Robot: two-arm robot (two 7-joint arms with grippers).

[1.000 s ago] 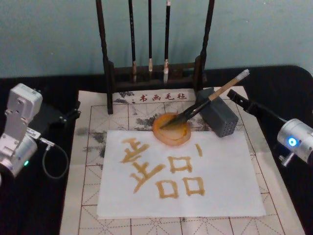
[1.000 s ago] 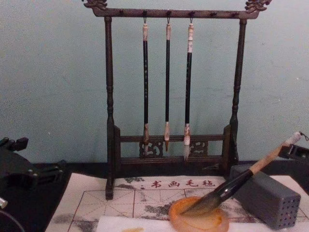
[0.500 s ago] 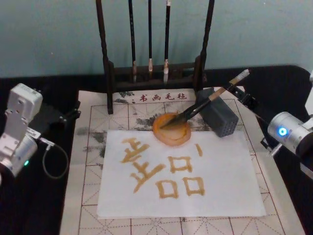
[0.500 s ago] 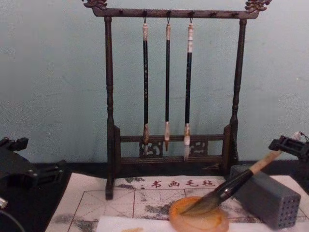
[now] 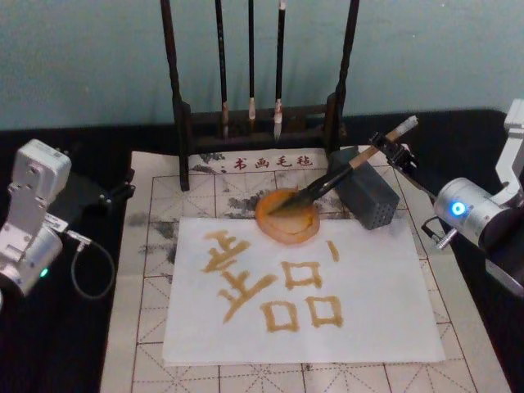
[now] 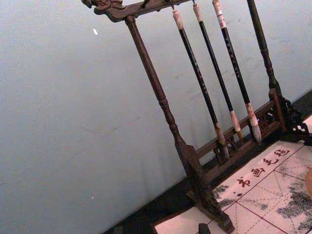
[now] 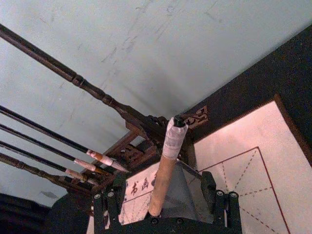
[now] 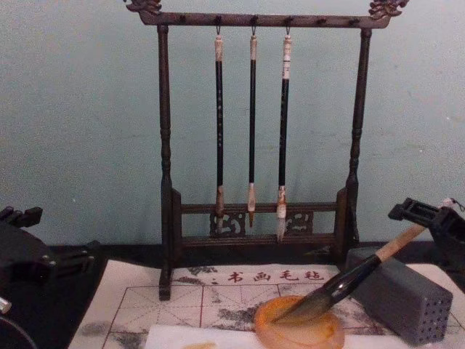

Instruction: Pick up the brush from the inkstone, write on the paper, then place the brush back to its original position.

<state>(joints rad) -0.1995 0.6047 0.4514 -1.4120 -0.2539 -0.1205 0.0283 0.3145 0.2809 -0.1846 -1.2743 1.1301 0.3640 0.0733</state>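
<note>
Pick-up seems in hand: the right tool (image 5: 391, 152), fingers apart, straddles the upper handle of the brush (image 5: 340, 175), whose bristles rest in the inkstone (image 5: 288, 231) near the worktop's far edge, so next it must clamp and lift; the left tool (image 5: 110, 195) idles at the left edge.

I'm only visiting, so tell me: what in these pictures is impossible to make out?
- Chest view: the paper is cut off by the bottom edge, so most of its writing is lost.
- Right wrist view: the bristles of the brush are hidden behind the right claw, which is open around the handle.
- Head view: the tops of the hanging brushes are cut off by the top edge.
- The left claw sits parked at the left.
</note>
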